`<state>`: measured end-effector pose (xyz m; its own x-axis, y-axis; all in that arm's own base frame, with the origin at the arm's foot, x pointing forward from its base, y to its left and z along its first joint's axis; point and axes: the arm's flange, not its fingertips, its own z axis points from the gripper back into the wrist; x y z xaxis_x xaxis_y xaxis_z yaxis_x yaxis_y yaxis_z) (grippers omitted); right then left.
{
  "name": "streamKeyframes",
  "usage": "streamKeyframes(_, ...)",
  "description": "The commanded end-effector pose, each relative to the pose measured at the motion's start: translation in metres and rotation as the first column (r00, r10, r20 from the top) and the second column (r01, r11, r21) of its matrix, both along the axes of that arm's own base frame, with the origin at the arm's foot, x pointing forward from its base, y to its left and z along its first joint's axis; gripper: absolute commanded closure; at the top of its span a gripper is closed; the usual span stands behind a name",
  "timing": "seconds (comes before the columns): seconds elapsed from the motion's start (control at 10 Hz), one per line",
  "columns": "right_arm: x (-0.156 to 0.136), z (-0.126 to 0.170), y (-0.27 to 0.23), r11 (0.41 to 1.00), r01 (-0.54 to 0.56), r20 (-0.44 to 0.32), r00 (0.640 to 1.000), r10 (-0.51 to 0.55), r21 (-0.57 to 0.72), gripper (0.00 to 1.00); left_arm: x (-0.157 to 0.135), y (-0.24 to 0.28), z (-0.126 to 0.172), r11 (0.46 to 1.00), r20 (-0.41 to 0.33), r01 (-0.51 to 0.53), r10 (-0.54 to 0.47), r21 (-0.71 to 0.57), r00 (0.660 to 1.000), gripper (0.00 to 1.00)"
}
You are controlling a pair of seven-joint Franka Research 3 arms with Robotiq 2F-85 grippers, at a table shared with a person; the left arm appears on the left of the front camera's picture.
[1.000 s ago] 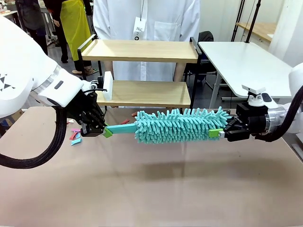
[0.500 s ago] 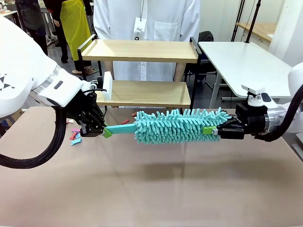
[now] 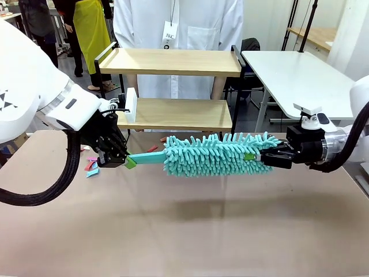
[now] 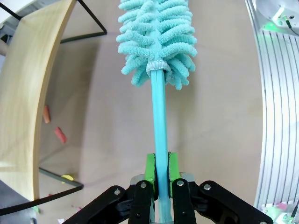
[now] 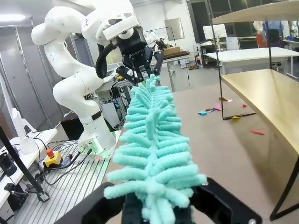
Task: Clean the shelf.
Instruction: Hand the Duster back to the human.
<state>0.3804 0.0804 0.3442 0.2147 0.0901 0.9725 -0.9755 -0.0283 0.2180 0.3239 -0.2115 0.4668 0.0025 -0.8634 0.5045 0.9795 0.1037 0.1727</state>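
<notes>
A teal fluffy duster [image 3: 210, 154] hangs level above the brown table, held at both ends. My left gripper [image 3: 128, 161] is shut on its thin teal handle [image 4: 160, 116], green pads [image 4: 150, 169] pressed on either side. My right gripper [image 3: 254, 157] is shut on the fluffy tip, its fingers buried in the strands [image 5: 154, 158]. The shelf [image 3: 173, 62] stands just behind the duster, with two light wood boards in a black frame; its lower board [image 3: 179, 114] is empty. In the right wrist view the shelf [image 5: 266, 98] lies to the right.
A person in a white coat [image 3: 179, 23] stands behind the shelf. Coloured scraps [image 3: 91, 167] lie on the table near my left gripper, and red ones [image 4: 59, 134] lie under the shelf. A white table [image 3: 300, 75] stands at the back right.
My right gripper has shut on the duster's fluffy tip; a second ago its jaws stood apart around it. The left gripper and the duster have stayed where they were.
</notes>
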Motion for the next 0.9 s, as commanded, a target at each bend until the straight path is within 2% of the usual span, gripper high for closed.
streamKeyframes(0.0,0.004,-0.003,0.008,1.000,-0.006,0.026,1.000,0.006,-0.006,1.00,-0.002,-0.003,0.004,1.000,0.005,-0.008,0.008,-0.007,1.000,0.87)
streamKeyframes(0.1,0.007,-0.004,0.008,1.000,-0.021,-0.015,1.000,0.021,-0.013,1.00,-0.002,-0.003,0.004,1.000,0.005,-0.008,0.008,-0.007,1.000,0.87)
streamKeyframes(0.2,0.000,-0.001,0.000,1.000,0.000,-0.001,1.000,0.000,0.000,1.00,-0.002,-0.003,0.004,1.000,0.005,-0.008,0.008,-0.007,1.000,0.87)
streamKeyframes(0.3,0.000,-0.001,0.000,1.000,0.000,-0.001,1.000,0.000,0.000,1.00,0.000,0.000,0.000,1.000,-0.001,0.001,-0.001,0.001,1.000,0.31)
streamKeyframes(0.4,0.000,-0.001,0.000,1.000,0.000,-0.001,1.000,0.000,0.000,1.00,-0.001,0.003,0.004,0.999,-0.023,-0.025,0.025,-0.035,0.999,0.30)
streamKeyframes(0.5,0.000,-0.001,0.000,1.000,0.000,-0.001,1.000,0.000,0.000,1.00,-0.001,0.008,0.008,0.998,-0.036,-0.033,0.030,-0.057,0.999,0.00)
streamKeyframes(0.7,0.000,-0.001,0.000,1.000,0.000,-0.001,1.000,0.000,0.000,1.00,0.000,0.045,0.019,0.980,-0.066,-0.052,0.040,-0.192,0.997,0.00)
streamKeyframes(0.8,0.000,-0.001,0.000,1.000,0.000,-0.001,1.000,0.000,0.000,1.00,0.001,0.069,0.024,0.959,-0.077,-0.074,0.055,-0.274,0.996,0.04)
